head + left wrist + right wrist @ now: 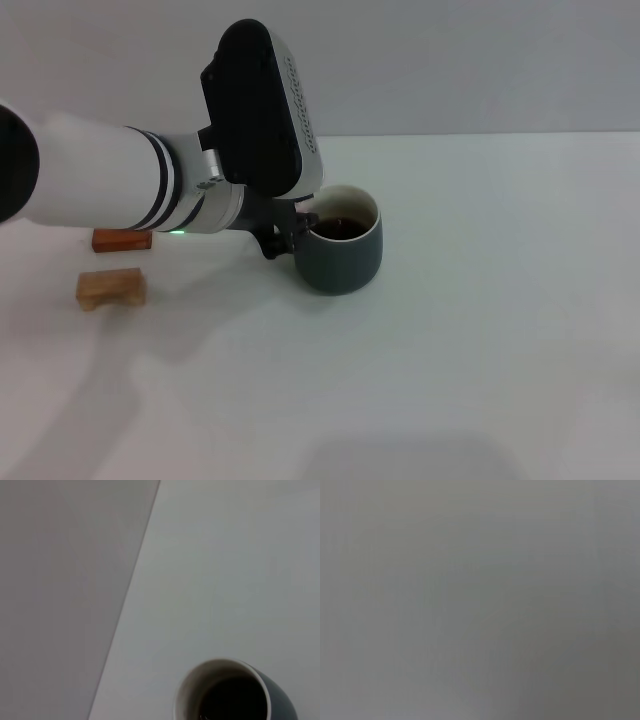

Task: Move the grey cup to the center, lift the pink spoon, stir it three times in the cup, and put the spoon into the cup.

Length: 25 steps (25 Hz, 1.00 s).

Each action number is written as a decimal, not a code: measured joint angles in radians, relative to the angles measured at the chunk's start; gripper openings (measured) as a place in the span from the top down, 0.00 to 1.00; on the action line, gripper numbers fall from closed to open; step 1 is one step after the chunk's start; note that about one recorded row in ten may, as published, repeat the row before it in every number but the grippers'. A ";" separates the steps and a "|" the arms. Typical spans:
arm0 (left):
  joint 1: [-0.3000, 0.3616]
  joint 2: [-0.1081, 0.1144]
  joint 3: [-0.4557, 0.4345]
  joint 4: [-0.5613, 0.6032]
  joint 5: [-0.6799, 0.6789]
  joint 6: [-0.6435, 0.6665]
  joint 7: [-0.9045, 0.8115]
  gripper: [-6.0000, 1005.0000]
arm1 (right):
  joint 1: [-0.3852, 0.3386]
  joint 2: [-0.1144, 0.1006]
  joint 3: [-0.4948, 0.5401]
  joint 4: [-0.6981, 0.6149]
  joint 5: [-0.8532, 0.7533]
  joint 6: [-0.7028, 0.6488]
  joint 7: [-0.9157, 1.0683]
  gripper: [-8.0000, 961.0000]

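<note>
Left gripper (290,232) at the left side of the grey cup (342,252), dark fingers (272,240) against the cup wall just under the rim; whether clenched on the cup or its handle cannot be told, wrist housing hiding the contact. Cup upright on the white table (480,330), dark liquid inside, pale inner rim seen in the left wrist view (186,690). Handle not visible. Pink spoon not seen in any view. Two wooden blocks (112,287) well apart from the cup, toward the left, one partly under the arm. Wide bare tabletop right of and in front of the cup; far table edge close behind it. Right gripper out of view, its wrist camera showing plain grey only
</note>
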<state>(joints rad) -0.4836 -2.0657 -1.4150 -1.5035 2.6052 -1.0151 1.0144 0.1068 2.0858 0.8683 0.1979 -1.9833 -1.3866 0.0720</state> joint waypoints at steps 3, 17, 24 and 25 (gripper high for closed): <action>0.018 0.000 0.016 -0.008 0.004 0.036 0.004 0.73 | -0.001 0.000 0.000 0.000 0.000 0.000 0.000 0.99; 0.287 0.006 0.138 -0.075 -0.222 0.994 -0.054 0.42 | -0.001 0.001 0.000 -0.001 0.000 0.000 0.000 0.99; 0.425 0.013 0.308 0.040 -0.102 1.743 -0.351 0.40 | -0.003 0.000 0.000 -0.001 0.000 -0.001 0.000 0.99; 0.425 0.013 0.308 0.040 -0.102 1.743 -0.351 0.40 | -0.003 0.000 -0.002 -0.001 0.000 -0.005 0.000 0.99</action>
<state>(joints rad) -0.0590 -2.0528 -1.1070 -1.4635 2.5031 0.7275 0.6638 0.1041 2.0861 0.8663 0.1972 -1.9833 -1.3914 0.0720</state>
